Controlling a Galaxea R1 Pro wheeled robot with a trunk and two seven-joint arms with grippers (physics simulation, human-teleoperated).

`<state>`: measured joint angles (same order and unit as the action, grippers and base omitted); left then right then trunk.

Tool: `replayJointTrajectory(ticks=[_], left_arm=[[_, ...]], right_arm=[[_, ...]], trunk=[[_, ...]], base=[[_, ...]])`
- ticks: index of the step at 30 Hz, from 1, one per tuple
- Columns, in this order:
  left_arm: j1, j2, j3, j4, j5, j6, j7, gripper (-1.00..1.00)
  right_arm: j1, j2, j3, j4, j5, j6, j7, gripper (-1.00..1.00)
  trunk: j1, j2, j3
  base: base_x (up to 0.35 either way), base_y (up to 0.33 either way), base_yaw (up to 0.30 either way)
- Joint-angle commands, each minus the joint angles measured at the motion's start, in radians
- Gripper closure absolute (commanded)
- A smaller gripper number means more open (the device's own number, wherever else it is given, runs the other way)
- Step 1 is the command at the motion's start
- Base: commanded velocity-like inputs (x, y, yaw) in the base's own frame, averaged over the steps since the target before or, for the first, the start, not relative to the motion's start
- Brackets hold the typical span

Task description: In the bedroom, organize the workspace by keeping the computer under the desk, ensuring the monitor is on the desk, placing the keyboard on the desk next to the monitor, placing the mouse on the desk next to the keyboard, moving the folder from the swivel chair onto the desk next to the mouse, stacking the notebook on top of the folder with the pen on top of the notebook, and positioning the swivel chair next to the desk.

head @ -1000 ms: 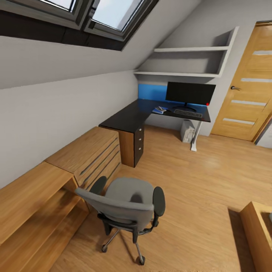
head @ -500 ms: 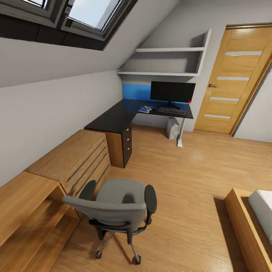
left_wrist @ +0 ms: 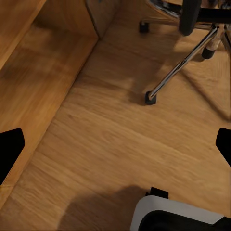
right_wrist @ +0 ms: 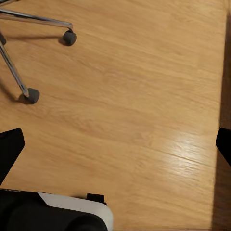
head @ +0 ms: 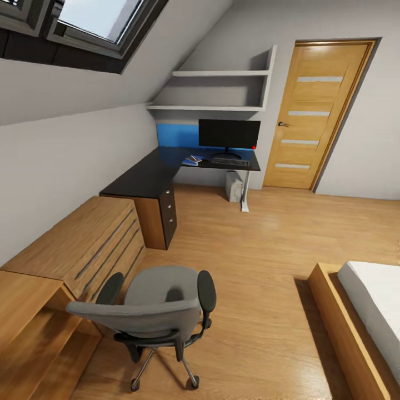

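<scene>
Grey swivel chair [head: 153, 314] is standing on the wooden floor [head: 261, 261], well apart from the worktop [head: 144, 178]. Monitor [head: 229, 134], keyboard [head: 230, 162] and folder [head: 193, 161] are sitting by the worktop's far edge. My left tool [left_wrist: 115, 144] and right tool [right_wrist: 115, 144] are hanging spread wide, gripping nothing, over the floor.

Bright skylight [head: 94, 16], soft shadows, sharp render
</scene>
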<state>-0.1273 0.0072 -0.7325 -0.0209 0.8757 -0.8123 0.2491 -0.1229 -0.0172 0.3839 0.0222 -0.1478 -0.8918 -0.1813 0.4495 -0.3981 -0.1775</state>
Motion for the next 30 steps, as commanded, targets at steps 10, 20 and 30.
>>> replayJointTrajectory(ticks=[10, 20, 30], left_arm=[[0.0, 0.001, -0.008, -0.002, 0.0, -0.001, 0.011, -1.0], [0.0, 0.001, -0.008, -0.002, 0.0, 0.001, 0.01, -1.0], [0.0, 0.001, -0.008, -0.002, 0.0, 0.001, 0.01, -1.0]], right_arm=[[-0.001, 0.0, 0.009, 0.002, -0.01, -0.004, -0.001, -1.0], [-0.001, 0.0, 0.009, 0.002, -0.01, -0.004, -0.001, -1.0], [-0.001, 0.0, 0.009, 0.002, -0.01, -0.004, -0.001, -1.0]], trunk=[[0.001, -0.002, -0.002], [0.001, -0.002, -0.002], [0.001, -0.002, 0.002]], base=[[0.0, 0.233, -0.051], [0.0, 0.019, -0.001], [0.015, 0.099, -0.129]])
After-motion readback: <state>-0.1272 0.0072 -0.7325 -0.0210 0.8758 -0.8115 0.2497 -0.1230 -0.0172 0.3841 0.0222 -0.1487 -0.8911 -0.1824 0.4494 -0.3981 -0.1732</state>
